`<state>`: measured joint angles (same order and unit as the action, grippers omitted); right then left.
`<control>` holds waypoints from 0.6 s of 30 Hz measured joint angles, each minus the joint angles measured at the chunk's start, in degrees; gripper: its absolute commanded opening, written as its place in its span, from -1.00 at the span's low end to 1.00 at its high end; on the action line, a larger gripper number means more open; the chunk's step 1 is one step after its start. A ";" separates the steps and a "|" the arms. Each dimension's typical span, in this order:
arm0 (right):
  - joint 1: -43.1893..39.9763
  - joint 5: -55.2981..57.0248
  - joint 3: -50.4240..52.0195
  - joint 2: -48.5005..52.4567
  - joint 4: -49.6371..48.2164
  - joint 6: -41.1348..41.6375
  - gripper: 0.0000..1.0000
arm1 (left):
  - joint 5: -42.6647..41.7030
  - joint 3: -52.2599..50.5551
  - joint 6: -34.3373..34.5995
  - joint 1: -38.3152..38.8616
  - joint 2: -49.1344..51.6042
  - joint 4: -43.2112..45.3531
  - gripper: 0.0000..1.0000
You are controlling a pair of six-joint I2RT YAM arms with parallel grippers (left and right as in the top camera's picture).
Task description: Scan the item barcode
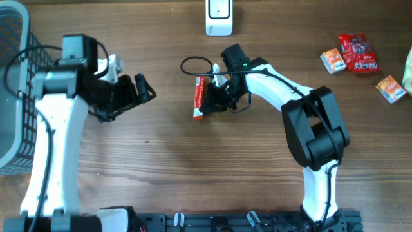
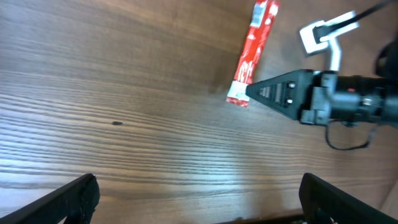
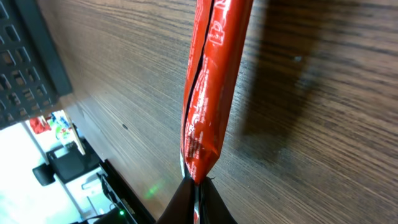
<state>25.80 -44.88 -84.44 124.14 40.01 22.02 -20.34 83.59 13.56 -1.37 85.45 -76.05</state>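
Though illegible, white print [image 3: 200, 121] on red packet [image 3: 214, 74] in rt pincer [image 3: 196, 198].

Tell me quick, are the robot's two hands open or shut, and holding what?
Left gripper: open, holding nothing.
Right gripper: shut on the end of the red packet.

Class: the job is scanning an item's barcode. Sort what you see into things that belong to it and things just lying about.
Job: red packet; right gripper shut on it; white device, likely the scanner.
Lying about: red snack bag; orange packs; wire basket; open left gripper.
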 measured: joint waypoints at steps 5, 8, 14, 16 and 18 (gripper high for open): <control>0.00 -2.62 0.00 0.00 0.55 -2.69 -0.91 | -3.50 0.00 -1.09 0.59 9.51 0.48 1.00; -0.15 -3.63 0.00 0.00 1.33 -4.09 -0.91 | -5.07 0.00 -2.32 0.63 14.14 1.16 1.00; -1.64 -4.22 0.00 0.00 2.34 -7.32 -0.91 | -6.45 0.00 -2.95 0.63 20.39 3.37 1.00; -2.01 -5.09 0.00 0.00 2.60 -8.59 -0.91 | -6.69 0.00 -2.78 0.63 21.20 4.13 0.89; -2.16 -7.34 0.00 0.00 2.51 -9.88 -0.92 | -7.28 0.00 -2.78 0.68 21.77 4.55 0.71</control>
<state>23.64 -52.23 -84.44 124.14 42.52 12.14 -27.62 83.59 10.79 -0.69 107.22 -71.50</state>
